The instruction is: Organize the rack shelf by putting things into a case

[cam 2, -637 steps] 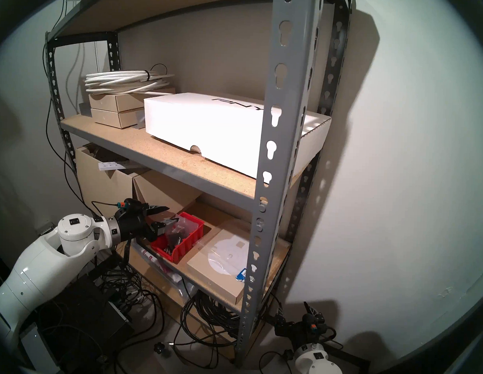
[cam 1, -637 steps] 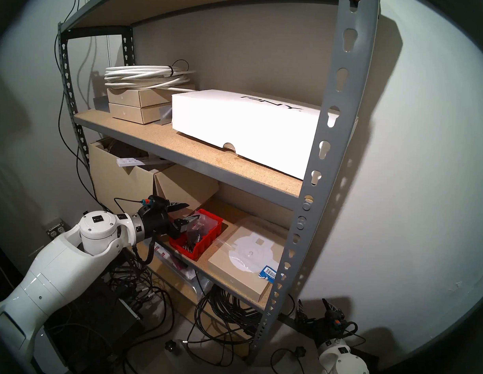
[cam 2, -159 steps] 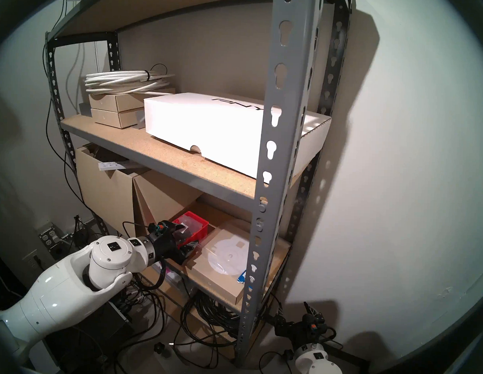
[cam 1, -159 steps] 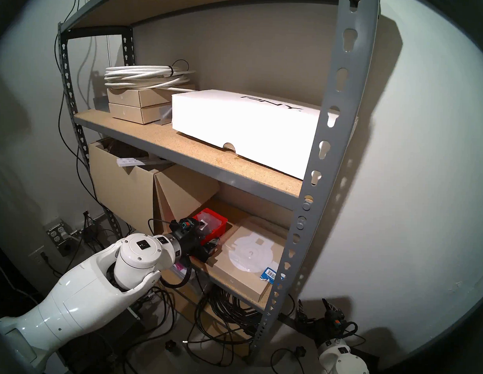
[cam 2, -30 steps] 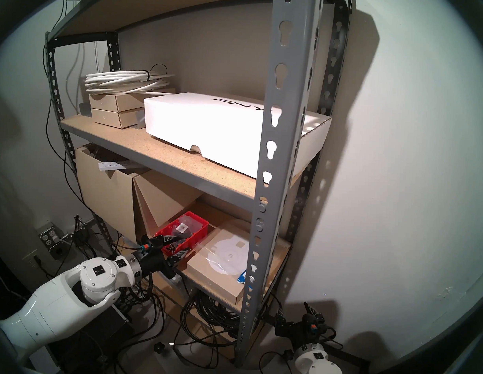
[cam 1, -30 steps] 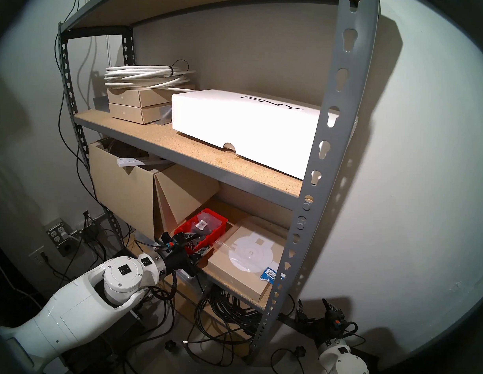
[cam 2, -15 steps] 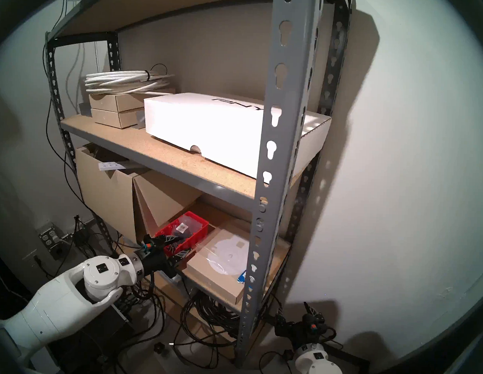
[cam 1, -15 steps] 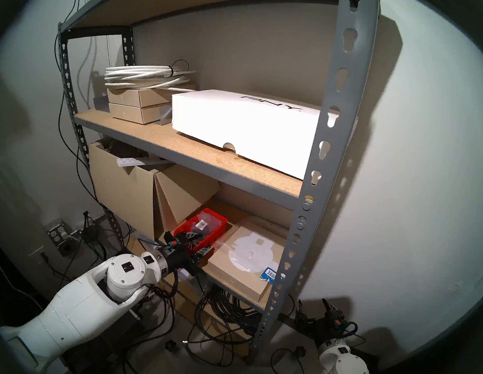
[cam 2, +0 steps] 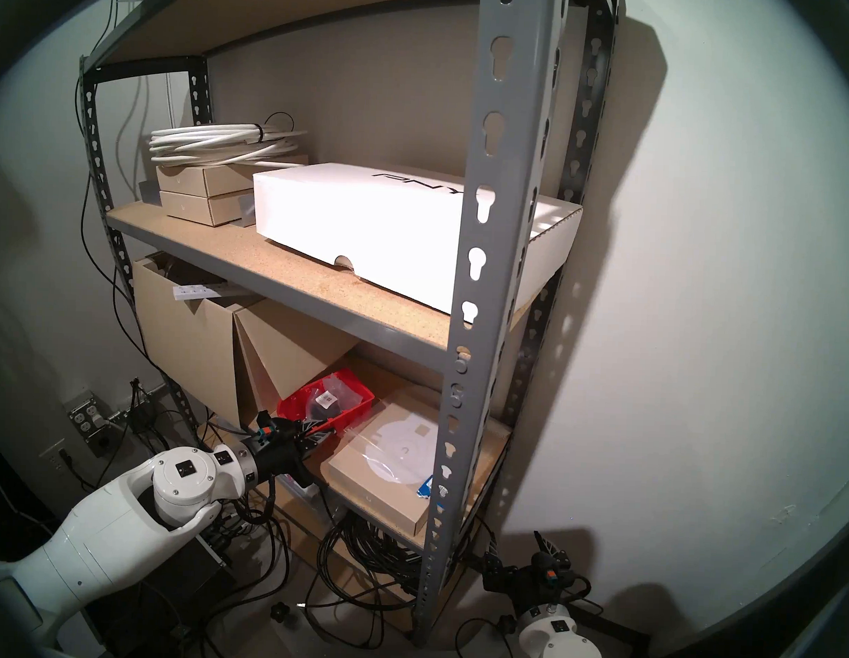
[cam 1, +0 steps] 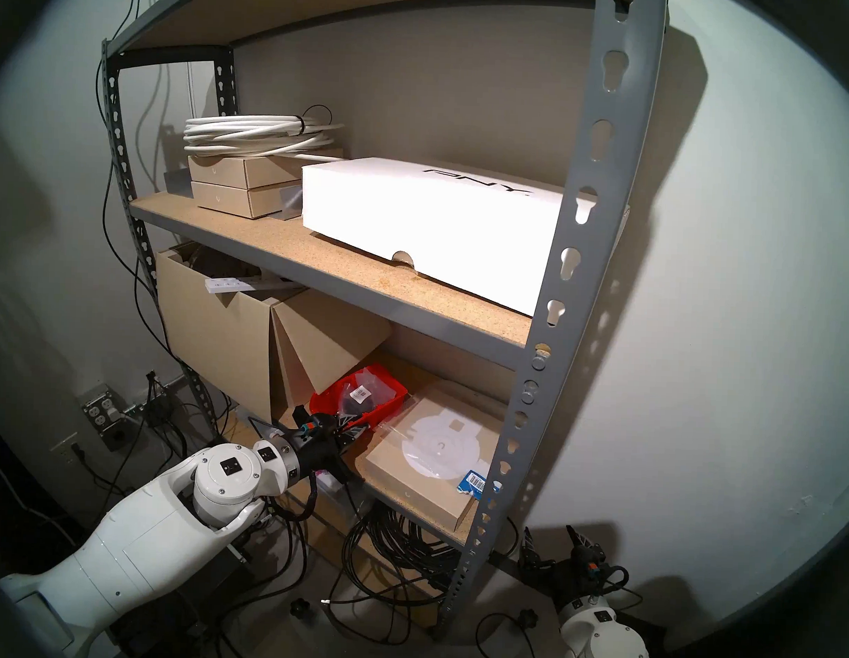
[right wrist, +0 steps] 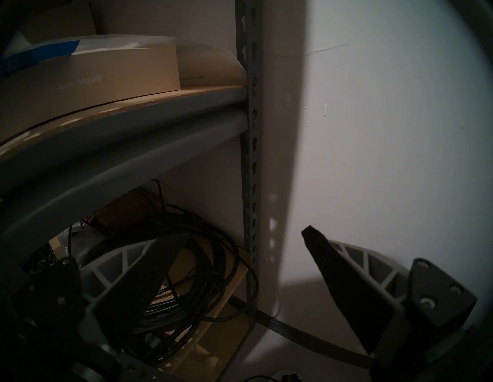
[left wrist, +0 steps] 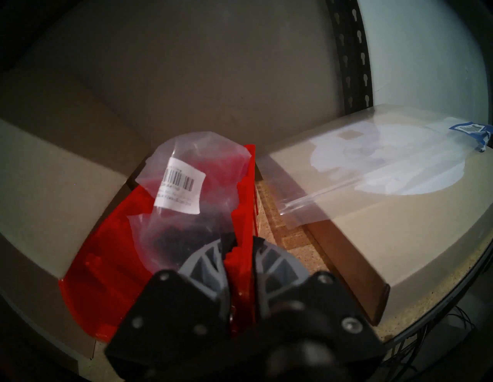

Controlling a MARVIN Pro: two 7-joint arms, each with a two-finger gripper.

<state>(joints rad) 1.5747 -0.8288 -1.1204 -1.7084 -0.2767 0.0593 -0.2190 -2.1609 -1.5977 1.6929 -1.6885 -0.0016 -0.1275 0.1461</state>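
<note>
My left gripper [left wrist: 240, 256] is clamped on the right-hand wall of the red bin [left wrist: 106, 256], one finger inside against the bags and the other outside on the ribbed side, with nothing else in its hold. In the head view the bin [cam 1: 381, 409] sits tipped, its far end raised off the board, so I judge I am shifting or lifting it rather than loading it.

Inside the bin lies the clear bag with the barcode label [left wrist: 184, 192], dark parts showing through the plastic, and more dark hardware under it; how many bags are in there I cannot tell. Judging by that, the filling part looks mostly done. I see no other bag of black parts loose on the lower board [left wrist: 290, 240] of the rack shelf [cam 1: 558, 297], though my own arm hides the front edge.

Just right of the bin lies the flat tan box [left wrist: 386, 226] with a clear sleeve on top, and to the left and behind stand open cardboard boxes [cam 1: 249, 344]. What seems left is to set the bin down squarely in the gap between them and let go.

My right gripper [right wrist: 240, 266] hangs low beside the rack with its fingers spread wide, holding nothing.
</note>
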